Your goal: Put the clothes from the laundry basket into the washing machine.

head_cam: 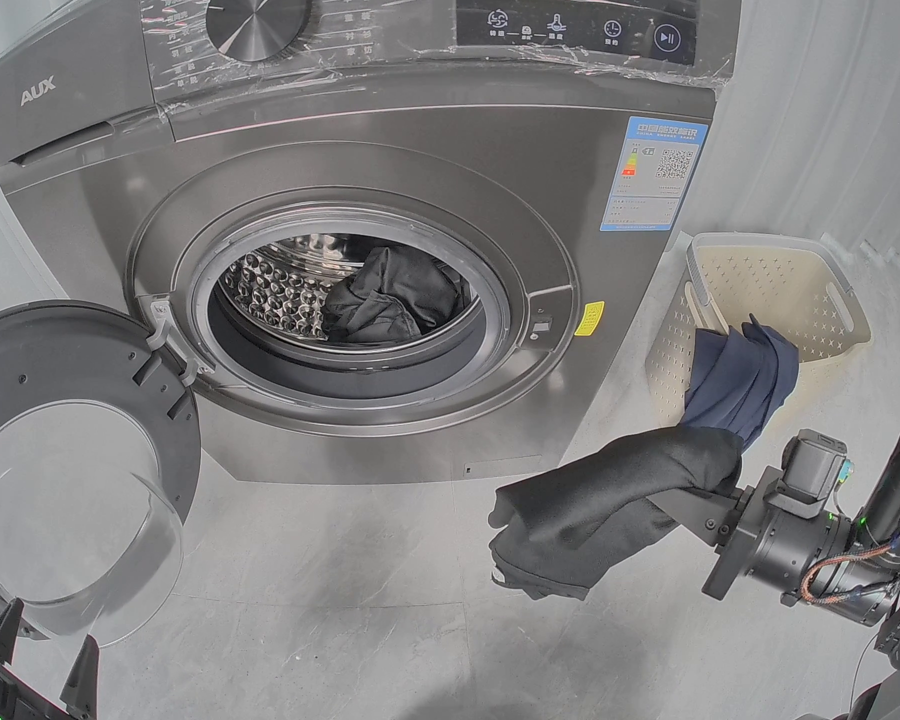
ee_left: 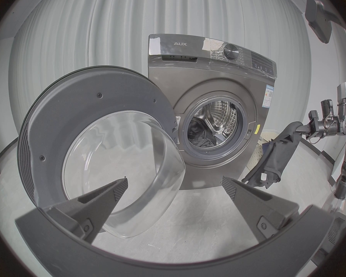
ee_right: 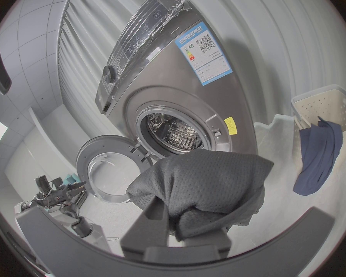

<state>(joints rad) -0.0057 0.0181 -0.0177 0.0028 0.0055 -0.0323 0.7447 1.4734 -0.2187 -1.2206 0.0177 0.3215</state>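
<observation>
The grey washing machine [head_cam: 390,132] stands with its round door [head_cam: 70,452] swung open to the left. A dark garment [head_cam: 390,297] lies in the drum. My right gripper [head_cam: 685,502] is shut on a black garment [head_cam: 600,512], which hangs above the floor between the machine and the beige laundry basket [head_cam: 770,302]. A navy garment [head_cam: 745,377] drapes over the basket's front rim. The black garment [ee_right: 203,189] covers the right fingers in the right wrist view. My left gripper [ee_left: 173,191] hangs open and holds nothing, low by the door [ee_left: 100,143].
Grey tiled floor [head_cam: 370,592] spreads in front of the machine. A pale curtain wall [head_cam: 830,82] runs behind the basket. The open door takes up the room at the left.
</observation>
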